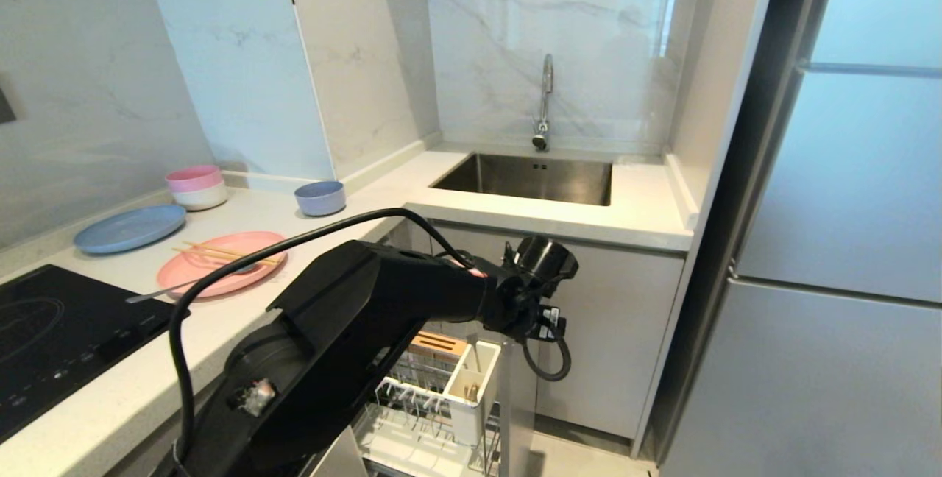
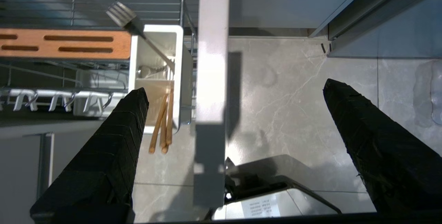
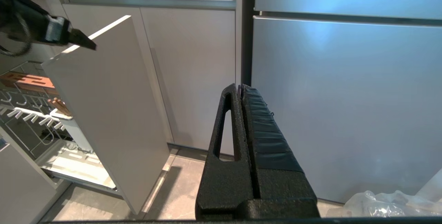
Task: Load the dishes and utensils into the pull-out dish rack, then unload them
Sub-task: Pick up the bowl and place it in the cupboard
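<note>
On the counter lies the salmon-pink plate (image 1: 221,274) with a pair of chopsticks (image 1: 228,252) and a grey fork (image 1: 158,291) across it. The periwinkle bowl (image 1: 321,197) stands behind it. Below, the pull-out dish rack (image 1: 412,418) is drawn out. Its white utensil cup (image 2: 155,44) holds a fork (image 2: 126,18) and wooden chopsticks (image 2: 162,123). My left gripper (image 2: 234,86) hangs open and empty above the rack's narrow cabinet front (image 2: 212,61), beside the cup. My right gripper (image 3: 240,87) is shut on nothing, low in front of the fridge door.
A blue plate (image 1: 129,227) and stacked pink-and-white bowls (image 1: 196,186) sit at the back of the counter. A black cooktop (image 1: 51,330) is at the left, the sink (image 1: 530,179) ahead, and the fridge (image 1: 846,241) on the right. A plastic bag (image 3: 390,203) lies on the floor.
</note>
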